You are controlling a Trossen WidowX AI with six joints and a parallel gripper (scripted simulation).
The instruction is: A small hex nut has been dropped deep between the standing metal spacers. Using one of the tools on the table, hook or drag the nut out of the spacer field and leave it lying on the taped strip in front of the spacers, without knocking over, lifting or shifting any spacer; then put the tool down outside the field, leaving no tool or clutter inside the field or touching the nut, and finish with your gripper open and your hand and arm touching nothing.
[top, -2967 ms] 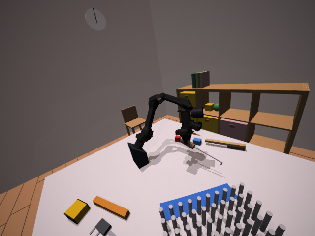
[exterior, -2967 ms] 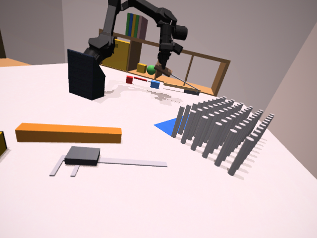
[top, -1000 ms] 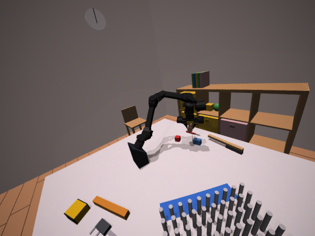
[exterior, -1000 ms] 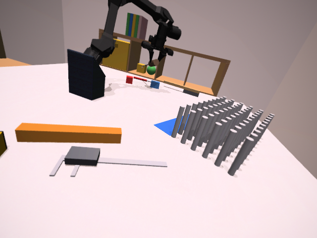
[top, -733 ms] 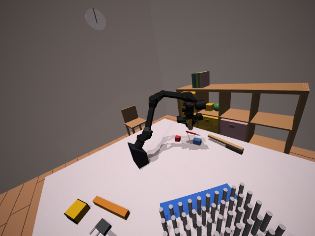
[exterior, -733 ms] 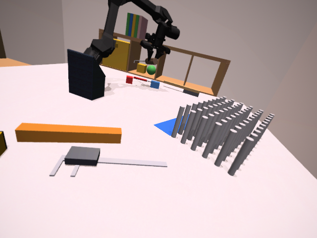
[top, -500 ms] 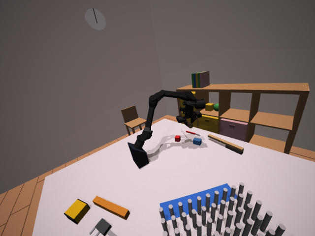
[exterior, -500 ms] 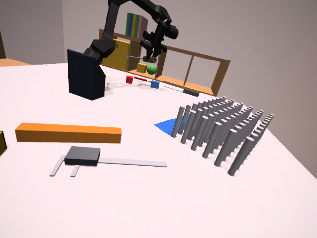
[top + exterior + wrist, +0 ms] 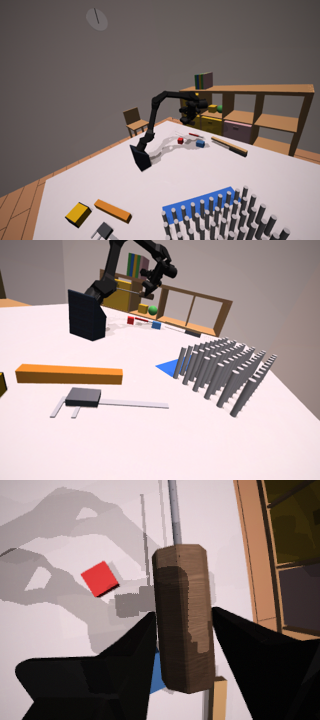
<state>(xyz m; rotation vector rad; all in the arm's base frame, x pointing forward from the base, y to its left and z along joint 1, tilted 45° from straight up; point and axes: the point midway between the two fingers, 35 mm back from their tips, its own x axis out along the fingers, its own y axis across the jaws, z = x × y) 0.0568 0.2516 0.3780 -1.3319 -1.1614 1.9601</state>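
Above white tabletop, the hand grips a wooden-handled tool.

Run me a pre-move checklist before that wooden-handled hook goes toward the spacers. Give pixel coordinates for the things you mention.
1. Tool (image 9: 186, 120) (image 9: 149, 289) (image 9: 183, 615) shut on the wooden handle (image 9: 150, 295) (image 9: 185, 625): ok.
2. Handle lifted off the table: ok.
3. Shaft (image 9: 127, 290) (image 9: 175, 515) pointing toward the spacers (image 9: 202, 206) (image 9: 219, 379): not ok, it points away.
4. Visible spacers upright: ok.
5. Blue strip (image 9: 196, 200) (image 9: 168, 366) free of the caliper (image 9: 104, 229) (image 9: 82, 397) and orange bar (image 9: 112, 210) (image 9: 69, 374): ok.
6. Nut located among the spacers: cannot tell.
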